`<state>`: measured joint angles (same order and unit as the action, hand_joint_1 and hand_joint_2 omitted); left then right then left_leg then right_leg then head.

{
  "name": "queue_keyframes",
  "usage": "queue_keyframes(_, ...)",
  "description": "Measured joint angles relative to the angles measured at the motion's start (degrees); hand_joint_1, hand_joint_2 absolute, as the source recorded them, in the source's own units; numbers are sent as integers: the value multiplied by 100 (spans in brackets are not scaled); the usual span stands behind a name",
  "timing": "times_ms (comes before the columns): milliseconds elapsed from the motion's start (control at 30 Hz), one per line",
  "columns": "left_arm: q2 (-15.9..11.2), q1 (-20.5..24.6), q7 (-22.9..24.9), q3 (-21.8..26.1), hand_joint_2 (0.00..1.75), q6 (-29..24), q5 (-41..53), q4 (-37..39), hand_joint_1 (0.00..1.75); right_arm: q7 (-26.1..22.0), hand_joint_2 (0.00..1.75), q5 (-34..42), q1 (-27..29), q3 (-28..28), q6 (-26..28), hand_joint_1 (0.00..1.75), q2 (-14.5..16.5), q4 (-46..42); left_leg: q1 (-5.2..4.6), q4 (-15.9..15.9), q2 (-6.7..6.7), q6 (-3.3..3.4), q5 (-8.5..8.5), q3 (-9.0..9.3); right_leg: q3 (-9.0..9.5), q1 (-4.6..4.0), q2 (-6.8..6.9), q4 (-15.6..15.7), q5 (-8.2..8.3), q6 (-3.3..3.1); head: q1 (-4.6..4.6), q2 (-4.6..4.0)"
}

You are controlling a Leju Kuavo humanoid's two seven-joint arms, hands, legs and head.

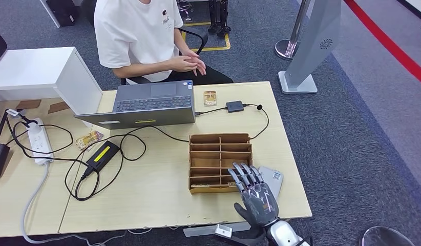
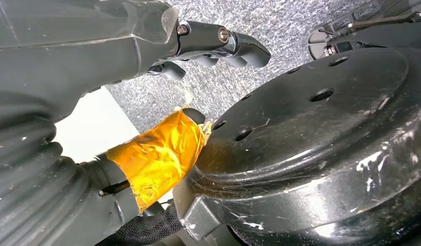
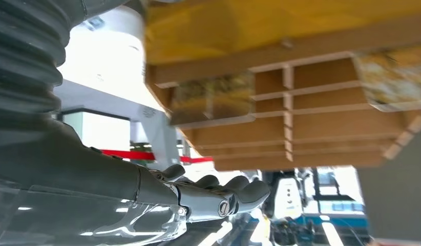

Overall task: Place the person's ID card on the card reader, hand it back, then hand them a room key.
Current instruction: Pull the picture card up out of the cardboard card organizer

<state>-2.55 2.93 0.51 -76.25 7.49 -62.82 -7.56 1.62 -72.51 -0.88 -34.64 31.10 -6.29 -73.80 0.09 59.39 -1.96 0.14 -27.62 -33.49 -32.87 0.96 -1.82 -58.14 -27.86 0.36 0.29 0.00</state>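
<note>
1. The table (image 1: 147, 205) is the biggest thing here. A person (image 1: 142, 36) sits at the far edge at 12 o'clock, hands together in front of their body, with a laptop (image 1: 147, 105) in front of them.
2. A wooden slotted box (image 1: 218, 161) sits right of centre. Patterned cards show in its nearest slots, probably the room keys, though the right wrist view is too blurry to be sure.
3. The robot's right hand (image 1: 254, 192) hovers flat over the near right part of the table, fingers spread and nothing in it. Its fingertips are at the box's near right corner.
4. The left hand (image 2: 162, 41) hangs down by the floor, fingers loosely curved and holding nothing.
5. A grey flat pad (image 1: 274, 178) lies just beside the box at 3 o'clock, half under the right hand. It might be the reader, but so might the small black box (image 1: 234, 106) on a cable by the laptop.
6. The ID card (image 1: 210, 97) lies flat near the far edge, at about 11 o'clock from the right hand and well apart from it, past the box. Its long axis seems to point toward the person. The right hand is clearly nearer, so it looks like a long reach over the box.
</note>
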Motion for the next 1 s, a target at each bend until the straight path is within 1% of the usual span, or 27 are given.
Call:
queue_keyframes(133, 1, -1, -1, -5, 175, -4, -31, -1, 0, 50, 175, 23, 61, 161, 81, 0, 0, 235, 0, 0, 0, 0, 0, 0, -1, 0, 0, 0, 0, 0, 0, 1)
queue_keyframes(367, 2, -3, -1, -5, 175, -18, -45, -1, 0, 86, 175, 66, 150, 290, 99, 0, 0, 314, 0, -1, 0, 0, 0, 0, -2, 0, -1, 0, 0, 0, 0, 1)
queue_keyframes(600, 2, -3, -1, -7, 175, -23, -45, -1, 0, 96, 175, 68, 161, 299, 97, 0, 0, 294, 0, 0, 1, 0, 0, 0, -1, 0, -1, -1, 0, 0, 0, 1)
queue_keyframes(1000, 2, 0, -1, -48, 175, -27, -43, -2, 0, 57, 175, -1, 97, 299, 11, 0, 22, 8, 0, 0, 0, 0, 0, -1, -1, 0, 0, -1, 0, 0, 0, 1)
